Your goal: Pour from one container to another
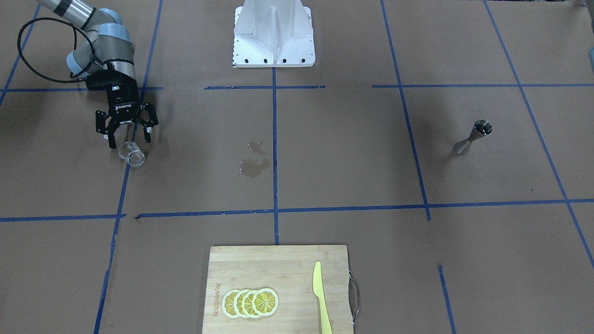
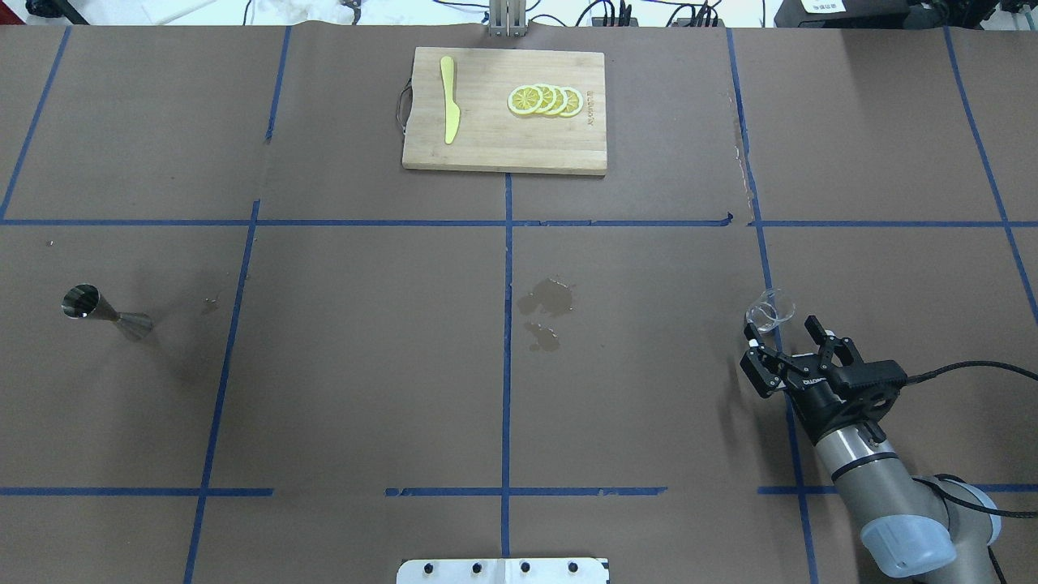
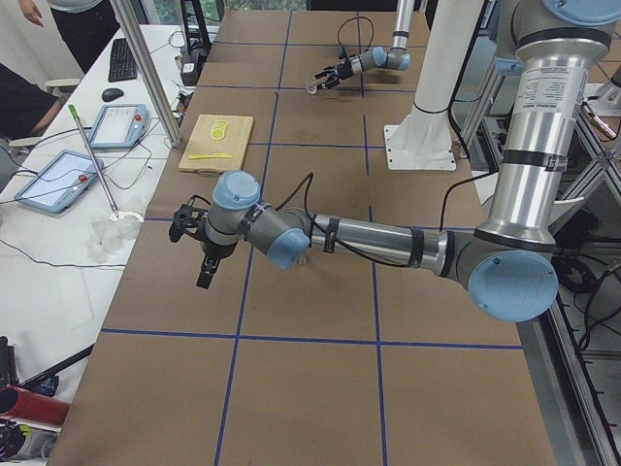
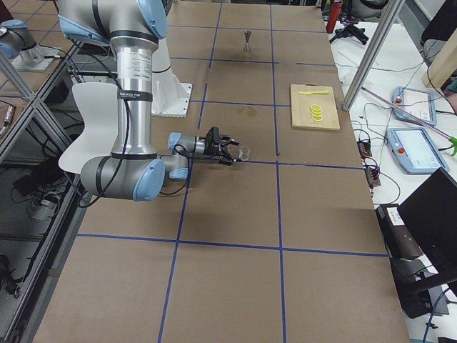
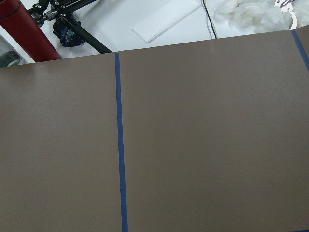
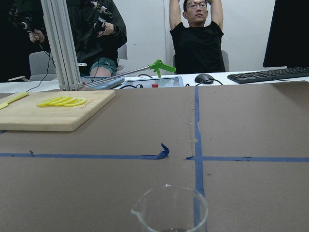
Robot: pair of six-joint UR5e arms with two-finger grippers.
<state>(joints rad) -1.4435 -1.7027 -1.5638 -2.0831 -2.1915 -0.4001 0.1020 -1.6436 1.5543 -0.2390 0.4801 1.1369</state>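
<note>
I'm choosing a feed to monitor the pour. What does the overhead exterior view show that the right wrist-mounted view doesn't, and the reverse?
Only overhead: the metal jigger far over on the robot's left side, the wet patches mid-table, and the open right hand just behind the glass cup, not gripping it. Only wrist: a low, close look at the cup's rim and pouring lip, plus people beyond the table. Both: the cup, the cutting board and the lemon slices.
</note>
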